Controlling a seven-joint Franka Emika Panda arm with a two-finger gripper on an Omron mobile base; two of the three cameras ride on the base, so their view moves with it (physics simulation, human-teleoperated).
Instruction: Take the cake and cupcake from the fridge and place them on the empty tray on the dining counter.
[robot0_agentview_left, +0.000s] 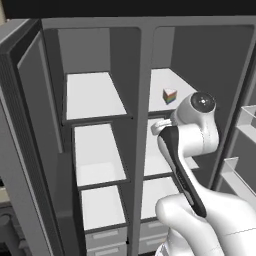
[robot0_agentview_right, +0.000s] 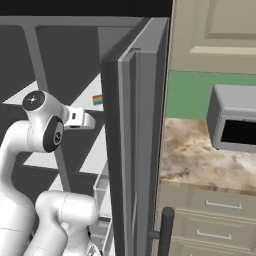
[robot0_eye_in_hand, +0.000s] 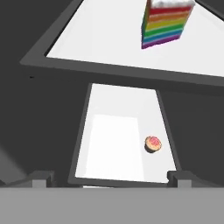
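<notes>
Clearly early in the job, with nothing yet lifted; pincer (robot0_eye_in_hand: 107, 180) spread fully apart and empty, its two dark tips standing at either lower corner of the hand view, well separated and touching nothing; reaching into the right half of the open fridge (robot0_agentview_left: 142, 75), wrist held in front of the shelves as seen from the left base view; farther from the tips, on the lower white shelf (robot0_eye_in_hand: 118, 144), sits the cupcake (robot0_eye_in_hand: 153, 144), upright, pink-topped, toward that shelf's right edge, ahead of the tips and off to the right of their midline, clear of them; nearer, past the grey shelf rim, stands the cake (robot0_eye_in_hand: 166, 24) on the upper white shelf, rainbow layers facing the camera, also right of centre and well apart from the tips; from the left base view, same cake (robot0_agentview_left: 170, 95) just beyond the arm's wrist joint; both sweets therefore still inside, both grasps and both carries to the tray left to do; tray and dining counter out of these pictures; probably a lowering toward one of the two sweets called for next, which one impossible to tell.
</notes>
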